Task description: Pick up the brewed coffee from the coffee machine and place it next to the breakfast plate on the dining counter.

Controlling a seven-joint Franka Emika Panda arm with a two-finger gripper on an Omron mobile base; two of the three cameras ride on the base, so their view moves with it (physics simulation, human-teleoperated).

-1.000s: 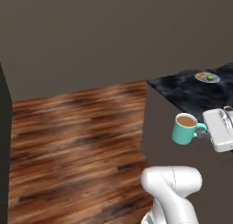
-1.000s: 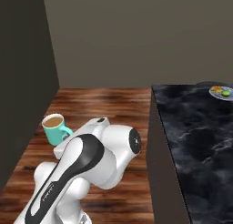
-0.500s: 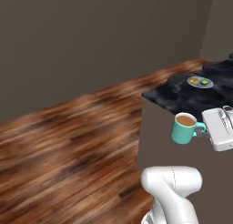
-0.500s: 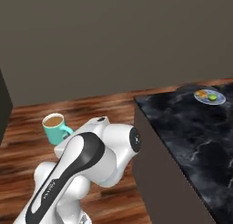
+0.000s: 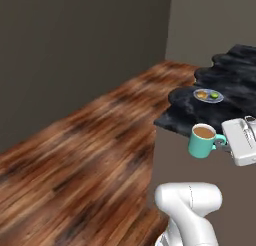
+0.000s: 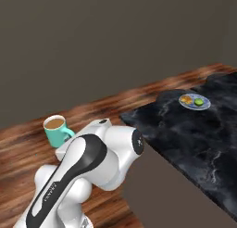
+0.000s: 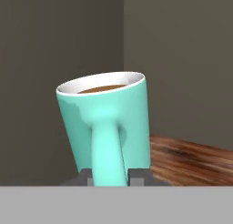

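The brewed coffee, a teal mug filled nearly to its rim, is shown held in the air by its handle, on which the gripper is closed almost fully (the fingertips are seen pressed to either side of the handle in the hand view). The mug is carried over the wooden floor, just short of the near corner of the dining counter and not yet above it; the breakfast plate lies farther in on the black marble top, well apart from the mug. The mug's long axis is kept close to vertical, its mouth directed upward, and its handle is turned toward the gripper. Spillage is judged the main risk, since any tilt or jolt would send liquid over the rim. A slip or rotation of the mug about its thin handle is also possible, and the mug's base could strike the counter edge if it is brought across too low.
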